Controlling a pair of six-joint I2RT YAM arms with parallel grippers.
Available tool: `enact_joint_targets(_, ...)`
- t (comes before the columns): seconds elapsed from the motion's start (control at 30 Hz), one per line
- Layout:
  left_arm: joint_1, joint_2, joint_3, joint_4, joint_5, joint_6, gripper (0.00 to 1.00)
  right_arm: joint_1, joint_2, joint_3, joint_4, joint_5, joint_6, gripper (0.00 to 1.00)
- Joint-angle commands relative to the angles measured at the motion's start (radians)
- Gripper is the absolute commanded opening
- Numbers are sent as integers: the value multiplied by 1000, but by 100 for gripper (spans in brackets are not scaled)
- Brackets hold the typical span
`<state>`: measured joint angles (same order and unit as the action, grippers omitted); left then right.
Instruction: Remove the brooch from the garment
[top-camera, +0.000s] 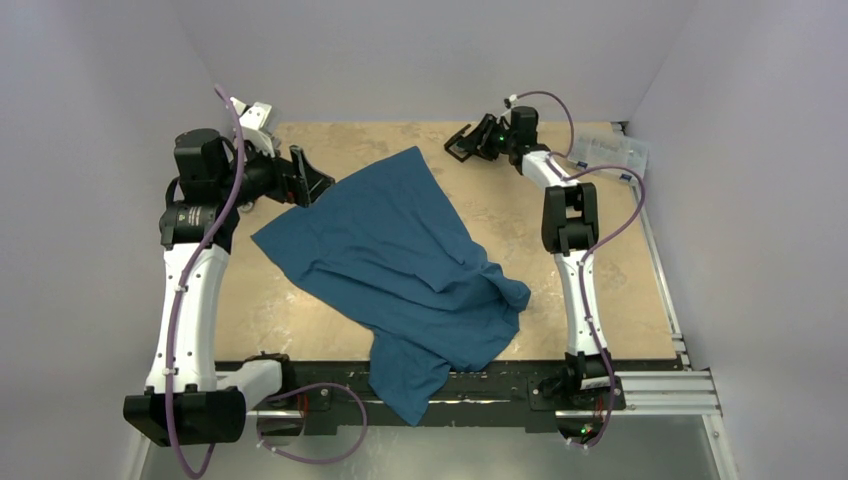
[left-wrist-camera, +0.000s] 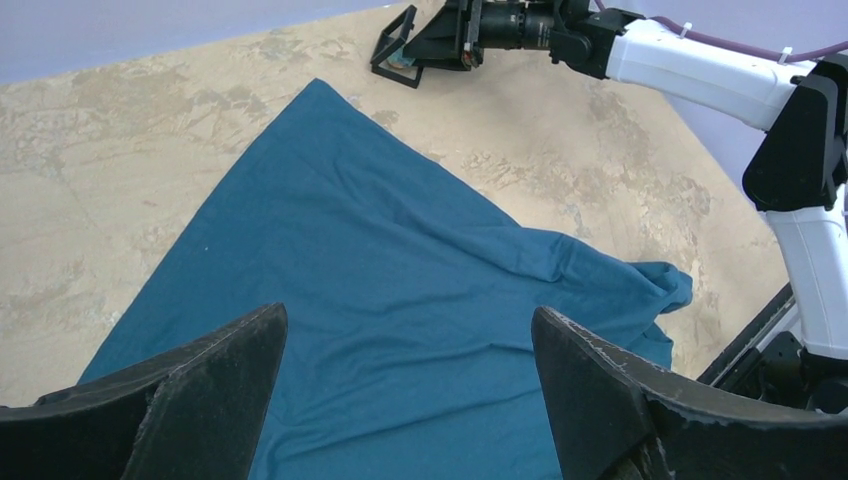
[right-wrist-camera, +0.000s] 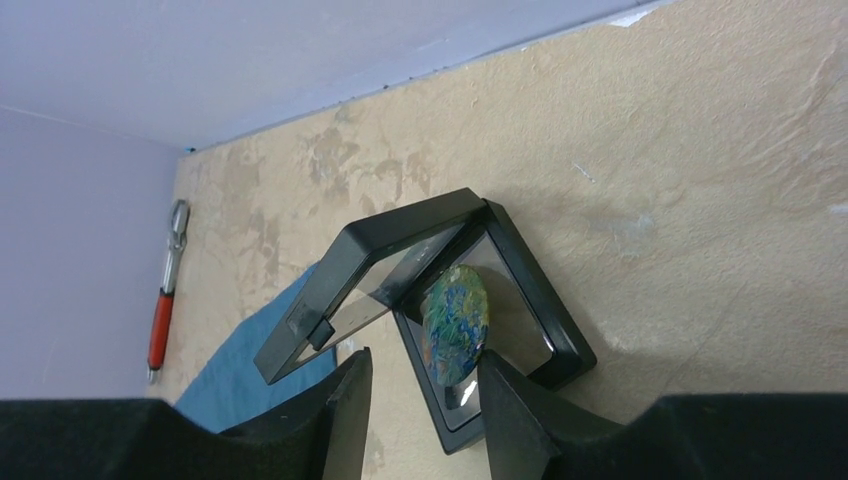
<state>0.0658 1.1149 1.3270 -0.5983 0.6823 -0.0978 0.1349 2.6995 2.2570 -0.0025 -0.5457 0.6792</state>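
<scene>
Two open jaws, brooch in black frame, garment beside.

The garment lies mid-table — the open frame, holding the brooch, behind it.

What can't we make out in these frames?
- Right wrist: whether the right tool grips the brooch; fingertips overlap it.
- Top: brooch too small to see at the black case.
- Left wrist: left tool covers the garment near edge.
</scene>
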Motion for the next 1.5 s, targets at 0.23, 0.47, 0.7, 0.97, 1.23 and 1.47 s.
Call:
enact_joint_targets(0.23, 8, -36, -35, 92, 42, -46, 94, 1, -119, -14, -79, 44, -49, 54)
enact_joint_targets(0.47, 8, -45, -51, 105, 49, -46, 95, 0, -143, -18, -103, 46, -69, 58)
enact_joint_targets(0.7, 8, -46, -65, 106, 62, -20, 95, -31, -272, -178, -138, -73, -142, 60)
enact_joint_targets(0.97, -17, 34, -82, 48, 101, 144, 91, -54, -599, -480, -516, -209, -604, 57)
enact_joint_targets(1.23, -260, 193, -40, -50, 78, 342, 88, -51, -770, -636, -1064, -230, -1101, 61)
enact_joint_targets(1.47, -333, 247, -24, -39, 79, 386, 88, 5, -869, -741, -1221, -266, -1350, 41)
